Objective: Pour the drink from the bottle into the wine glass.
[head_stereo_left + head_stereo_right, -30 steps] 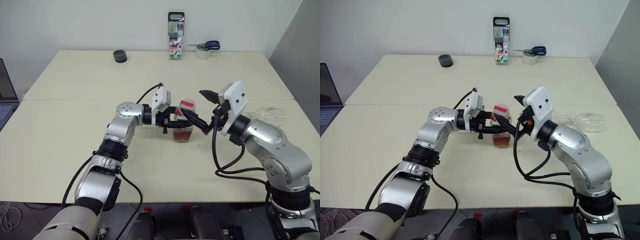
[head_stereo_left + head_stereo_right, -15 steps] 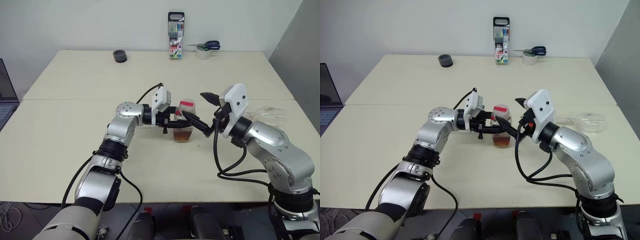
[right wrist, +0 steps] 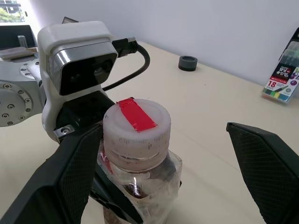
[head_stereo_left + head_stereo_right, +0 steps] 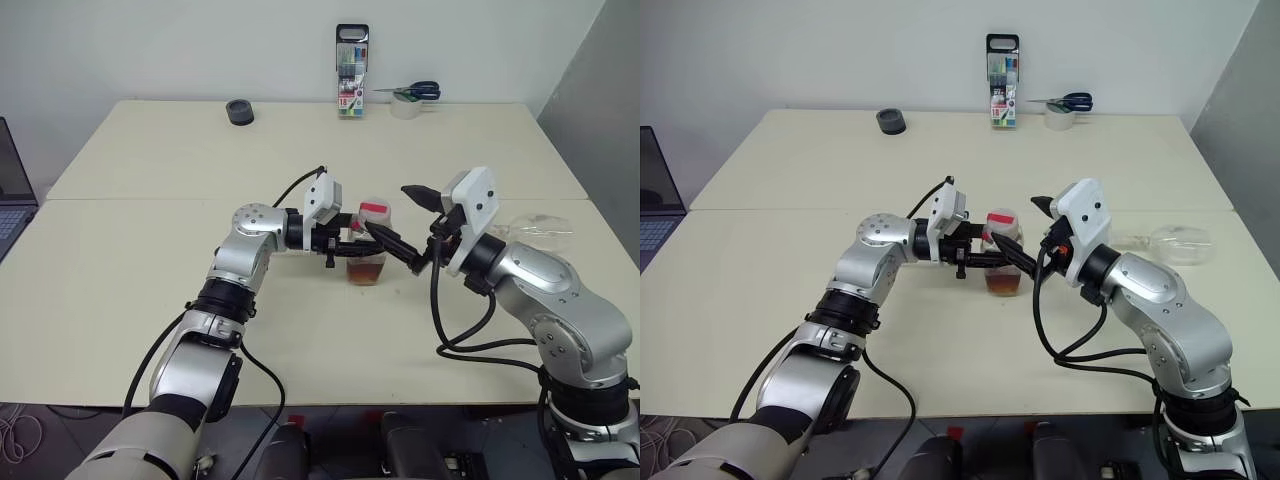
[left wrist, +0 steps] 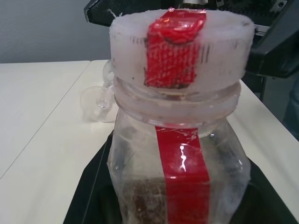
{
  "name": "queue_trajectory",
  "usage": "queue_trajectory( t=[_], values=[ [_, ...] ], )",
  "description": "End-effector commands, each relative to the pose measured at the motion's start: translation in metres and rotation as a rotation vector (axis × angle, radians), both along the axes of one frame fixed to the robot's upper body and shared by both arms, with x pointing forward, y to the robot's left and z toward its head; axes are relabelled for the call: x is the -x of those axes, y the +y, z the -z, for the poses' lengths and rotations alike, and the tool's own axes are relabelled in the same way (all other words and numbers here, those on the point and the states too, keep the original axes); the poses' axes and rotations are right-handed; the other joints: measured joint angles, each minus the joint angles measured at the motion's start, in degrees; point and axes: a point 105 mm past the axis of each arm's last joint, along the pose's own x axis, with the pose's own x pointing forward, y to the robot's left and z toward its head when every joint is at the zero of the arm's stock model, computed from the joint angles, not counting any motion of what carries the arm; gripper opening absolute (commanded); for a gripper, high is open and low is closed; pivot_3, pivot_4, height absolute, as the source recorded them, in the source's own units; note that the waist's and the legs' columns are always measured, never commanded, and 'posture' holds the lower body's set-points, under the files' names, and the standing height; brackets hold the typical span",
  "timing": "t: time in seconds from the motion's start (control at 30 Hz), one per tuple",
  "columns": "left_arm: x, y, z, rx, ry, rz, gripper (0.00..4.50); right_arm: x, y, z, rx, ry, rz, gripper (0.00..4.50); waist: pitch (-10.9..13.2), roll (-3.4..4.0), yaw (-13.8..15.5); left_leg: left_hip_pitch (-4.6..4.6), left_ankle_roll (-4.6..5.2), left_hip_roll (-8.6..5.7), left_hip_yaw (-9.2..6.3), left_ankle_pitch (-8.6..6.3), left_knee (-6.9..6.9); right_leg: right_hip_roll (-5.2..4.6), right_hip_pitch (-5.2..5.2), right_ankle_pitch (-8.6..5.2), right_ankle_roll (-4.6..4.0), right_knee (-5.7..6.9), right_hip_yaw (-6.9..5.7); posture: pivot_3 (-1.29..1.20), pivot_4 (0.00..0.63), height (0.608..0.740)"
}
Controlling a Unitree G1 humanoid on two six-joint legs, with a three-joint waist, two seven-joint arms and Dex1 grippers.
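The bottle [image 4: 368, 243] is small and clear, with a whitish cap [image 3: 136, 128] and a red strip down its side. It stands upright at the table's middle. My left gripper [image 4: 356, 241] reaches in from the left and is shut on its body. The drink [image 4: 366, 270], an amber liquid, fills only the bottle's bottom. My right gripper [image 4: 408, 224] is open. Its wide-spread fingers [image 3: 264, 164] stand on either side of the cap, apart from it. The wine glass [image 4: 1173, 243] lies on its side on the table at the right, behind my right arm.
A marker case [image 4: 352, 73] stands at the table's far edge. Beside it, scissors rest on a tape roll [image 4: 407, 103]. A black ring [image 4: 239, 111] sits at the far left. A laptop [image 4: 10, 195] pokes in at the left edge.
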Motion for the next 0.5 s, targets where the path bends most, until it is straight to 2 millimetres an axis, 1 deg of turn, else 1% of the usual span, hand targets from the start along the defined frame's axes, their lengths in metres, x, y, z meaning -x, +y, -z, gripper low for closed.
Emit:
queue_trajectory(
  t=[0.03,0.5],
  values=[
    [0.0009,-0.001,-0.0131,0.025,-0.046,0.011,1.76,0.0057,-0.0055,-0.0125,-0.008,-0.053,0.009,4.5,0.0,0.0,0.01,0.0,0.0,0.0,0.0,0.0,0.0,0.0,0.0,0.0,0.0,0.0,0.0,0.0,0.15,0.74],
    [0.0016,-0.0009,-0.0123,0.024,-0.044,0.014,1.76,0.0076,-0.0075,-0.013,-0.015,-0.047,0.005,4.5,0.0,0.0,0.01,0.0,0.01,0.0,0.0,-0.01,0.0,0.0,0.0,0.0,0.0,0.0,0.0,0.0,0.15,0.74]
  ],
)
